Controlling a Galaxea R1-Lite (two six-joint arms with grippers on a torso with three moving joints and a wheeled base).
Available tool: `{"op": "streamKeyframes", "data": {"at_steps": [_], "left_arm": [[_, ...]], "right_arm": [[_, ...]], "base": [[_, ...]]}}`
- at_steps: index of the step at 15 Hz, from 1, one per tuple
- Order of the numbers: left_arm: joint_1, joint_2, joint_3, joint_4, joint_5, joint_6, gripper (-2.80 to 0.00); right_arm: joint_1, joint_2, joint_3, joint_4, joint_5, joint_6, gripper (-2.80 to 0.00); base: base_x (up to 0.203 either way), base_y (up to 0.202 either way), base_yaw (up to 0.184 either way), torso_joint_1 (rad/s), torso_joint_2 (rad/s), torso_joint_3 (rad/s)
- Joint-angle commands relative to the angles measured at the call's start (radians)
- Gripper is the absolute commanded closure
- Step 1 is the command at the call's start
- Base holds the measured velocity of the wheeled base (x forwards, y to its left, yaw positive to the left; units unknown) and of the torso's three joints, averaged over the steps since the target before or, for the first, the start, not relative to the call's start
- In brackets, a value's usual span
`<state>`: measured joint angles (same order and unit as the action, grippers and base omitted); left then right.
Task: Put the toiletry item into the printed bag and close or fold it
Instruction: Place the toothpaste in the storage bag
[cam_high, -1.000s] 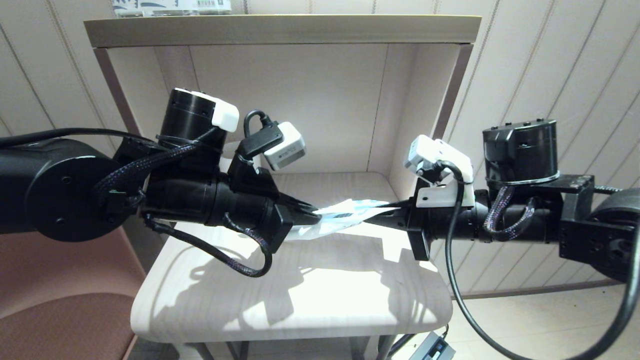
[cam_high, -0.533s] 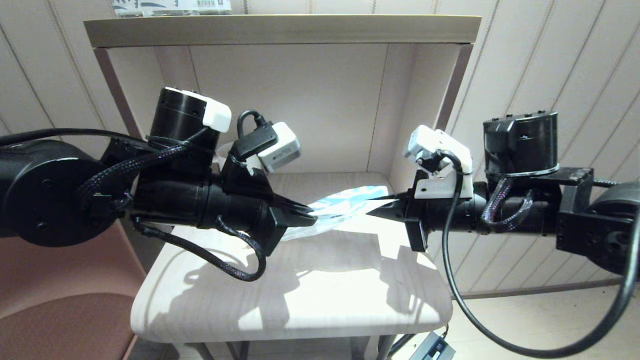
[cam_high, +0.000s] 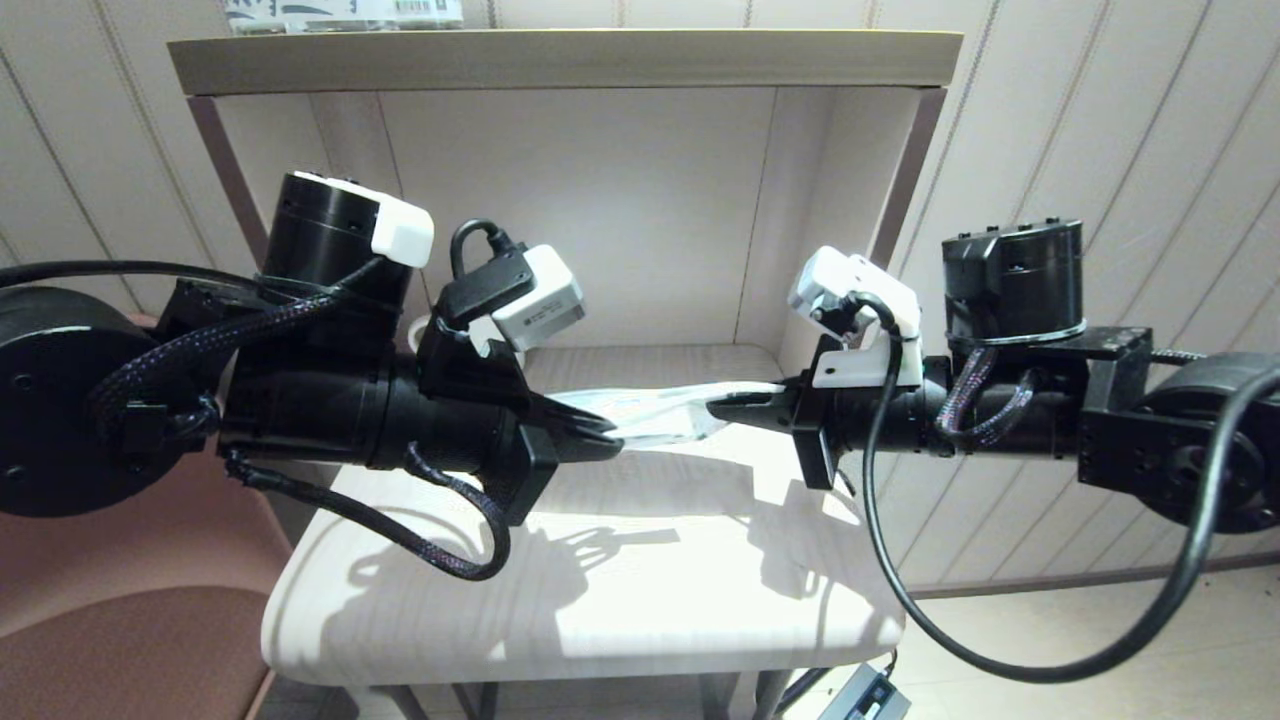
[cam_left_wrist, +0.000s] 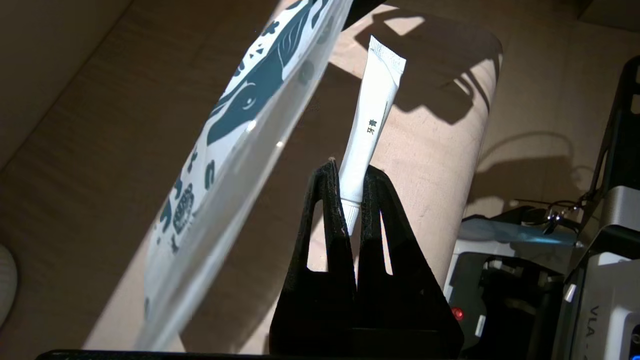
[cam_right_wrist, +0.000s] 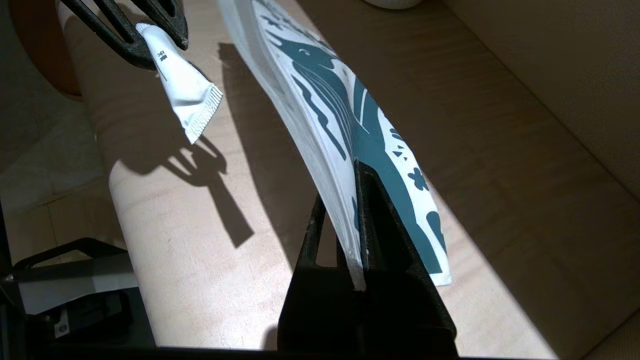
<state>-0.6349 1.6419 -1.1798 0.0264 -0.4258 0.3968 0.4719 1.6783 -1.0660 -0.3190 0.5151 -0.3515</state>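
White plastic with a crimped tail: the toiletry item reads in my left wrist view as a small squeeze tube, not a stick, pinched at its cap end between the left gripper fingers, which are clamped on it. My head view shows the tube past that gripper's fingertips, hard to tell from the pouch; the two wrist views show it clearly, held in the air just beside the printed bag and outside it. I count one tube, one pouch, two grippers. The right gripper is closed on the pouch's printed end, with the dark teal pattern fanning out past its fingers; from the head view the pouch spans level between both grippers above the pale wooden shelf. I cannot make out the pouch's mouth in any view, and its far end runs out of frame in both wrist views. A white rounded object beyond the pouch is cut off.
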Motion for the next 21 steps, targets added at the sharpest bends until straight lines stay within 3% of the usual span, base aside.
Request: {"op": "streamKeyframes", "data": {"at_steps": [1,9,21], "left_arm": [[0.000,0.000,0.001,-0.001,0.011,0.002,0.00],[0.037,0.006,-0.106,-0.008,0.022,0.004,0.00],[0.035,0.078,-0.073,-0.008,0.016,0.007,0.00]], "right_arm": [[0.001,0.003,0.003,-0.003,0.003,-0.003,0.00],[0.004,-0.008,0.034,-0.005,0.003,-0.006,0.00],[0.011,0.003,0.030,-0.005,0.006,-0.006,0.00]], "base": [[0.000,0.000,0.000,0.000,0.00,0.000],[0.000,0.000,0.000,0.000,0.00,0.000],[0.000,0.000,0.000,0.000,0.00,0.000]]}}
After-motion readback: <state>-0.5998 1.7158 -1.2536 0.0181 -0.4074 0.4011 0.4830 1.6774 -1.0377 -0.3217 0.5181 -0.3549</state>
